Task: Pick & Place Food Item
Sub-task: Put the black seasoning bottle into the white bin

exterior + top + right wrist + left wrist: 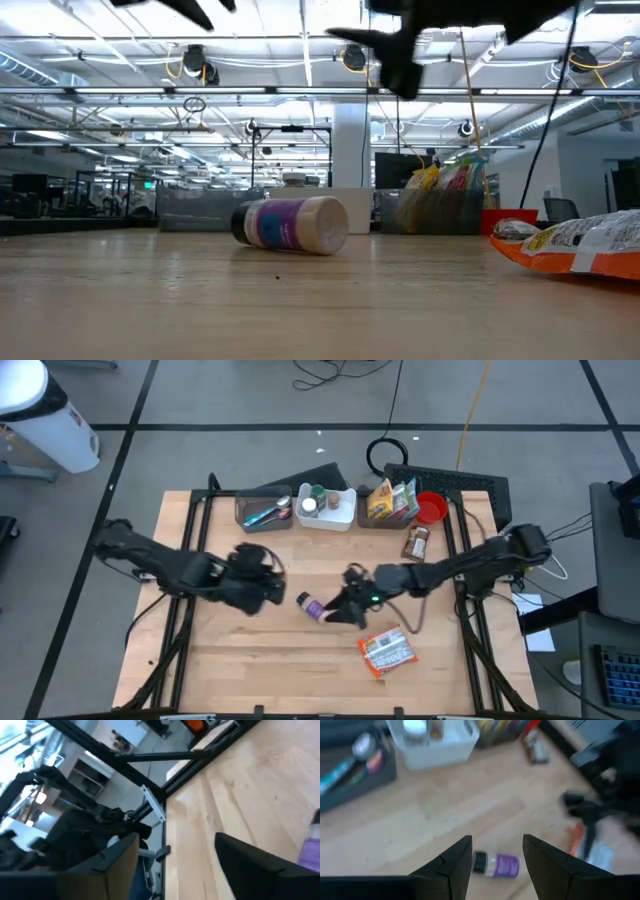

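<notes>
A small bottle with a purple label and a black cap lies on its side on the wooden table, near the middle. My left gripper hovers above the table just left of it, open, with nothing between its fingers; the bottle shows on the table beyond them. My right gripper hangs just right of the bottle, raised off the table and open, holding nothing; the bottle's purple label shows at that picture's edge.
An orange snack bag lies flat near the front right. Along the far edge stand a dark tray of utensils, a white bin of jars, a bin of snack bags, a red cup and a brown packet.
</notes>
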`<control>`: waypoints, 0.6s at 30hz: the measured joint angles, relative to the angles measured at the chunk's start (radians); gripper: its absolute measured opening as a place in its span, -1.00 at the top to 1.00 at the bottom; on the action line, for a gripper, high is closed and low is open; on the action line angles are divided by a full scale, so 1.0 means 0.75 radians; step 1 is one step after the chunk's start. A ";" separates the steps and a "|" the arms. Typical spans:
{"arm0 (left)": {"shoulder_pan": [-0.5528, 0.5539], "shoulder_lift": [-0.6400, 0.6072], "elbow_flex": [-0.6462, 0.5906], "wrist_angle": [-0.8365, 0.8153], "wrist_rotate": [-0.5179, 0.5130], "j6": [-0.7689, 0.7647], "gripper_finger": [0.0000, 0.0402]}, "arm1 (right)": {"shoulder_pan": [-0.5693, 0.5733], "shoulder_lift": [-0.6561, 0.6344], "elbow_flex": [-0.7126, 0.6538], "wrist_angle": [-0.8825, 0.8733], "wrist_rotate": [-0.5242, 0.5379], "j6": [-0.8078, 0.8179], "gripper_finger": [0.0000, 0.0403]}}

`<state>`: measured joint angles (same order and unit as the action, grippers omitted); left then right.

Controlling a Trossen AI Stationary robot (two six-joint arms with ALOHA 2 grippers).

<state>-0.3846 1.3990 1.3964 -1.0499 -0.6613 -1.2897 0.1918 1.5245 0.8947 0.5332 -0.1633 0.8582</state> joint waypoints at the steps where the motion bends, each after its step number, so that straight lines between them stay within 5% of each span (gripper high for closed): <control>1: -0.016 -0.036 0.000 -0.005 -0.035 0.020 0.08 | -0.010 0.052 0.055 -0.016 -0.031 -0.010 -0.33; 5: -0.077 -0.163 0.000 -0.017 -0.141 0.108 0.08 | -0.047 0.236 0.295 -0.183 -0.144 -0.094 -0.49; 9: -0.139 -0.251 0.000 -0.039 -0.221 0.189 0.08 | -0.078 0.383 0.575 -0.678 -0.197 -0.313 -0.52; 13: -0.178 -0.290 0.000 -0.073 -0.297 0.272 0.08 | -0.105 0.501 0.797 -1.121 -0.054 -0.482 -0.49; 18: -0.181 -0.296 0.000 -0.167 -0.322 0.279 0.08 | -0.146 0.563 0.892 -1.361 0.114 -0.514 -0.47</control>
<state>-0.5201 1.1766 1.3964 -1.1748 -0.9028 -1.0807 0.0823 1.9470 1.5639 -0.4876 -0.0778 0.4724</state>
